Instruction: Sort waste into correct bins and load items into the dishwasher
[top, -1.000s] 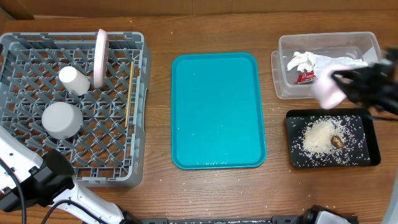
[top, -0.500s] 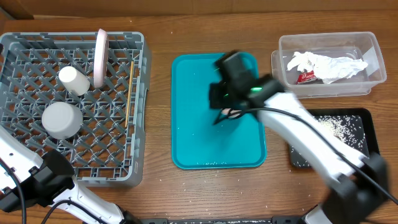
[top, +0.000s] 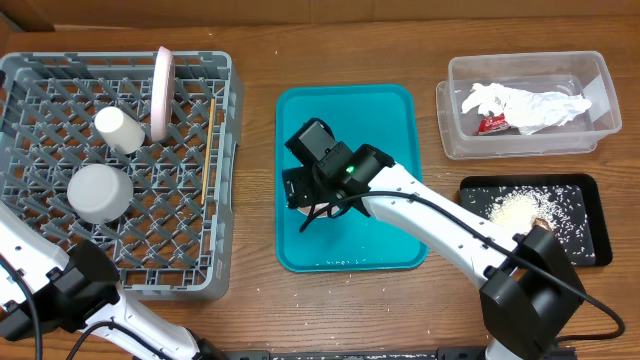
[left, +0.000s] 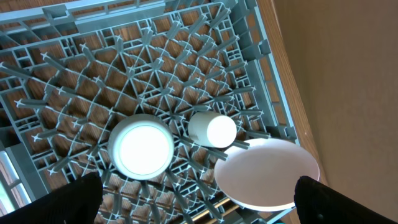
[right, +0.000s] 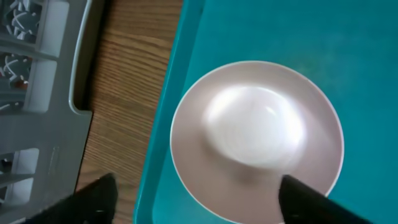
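Worktop inspected from above and from both wrists.

Right arm: reaches across the teal tray to its left half. The right jaws stand wide apart over a pale bowl. The bowl sits upright on the tray floor, close to the tray's left rim, with nothing gripping it. From above this bowl is almost wholly hidden under the wrist.

Left arm: the left jaws stand wide, holding nothing, above the dish rack.

Dish rack, at the left of the worktop:
- a second bowl, upside down on the grid floor
- a white cup lying near it
- a pinkish plate standing on edge beside the cup
- chopsticks lying along the right wall

Clear tub, far right: holds crumpled white paper and a red wrapper, touching each other.

Black tray, just in front of the tub: holds scattered rice grains and a brown lump at the edge of the heap.
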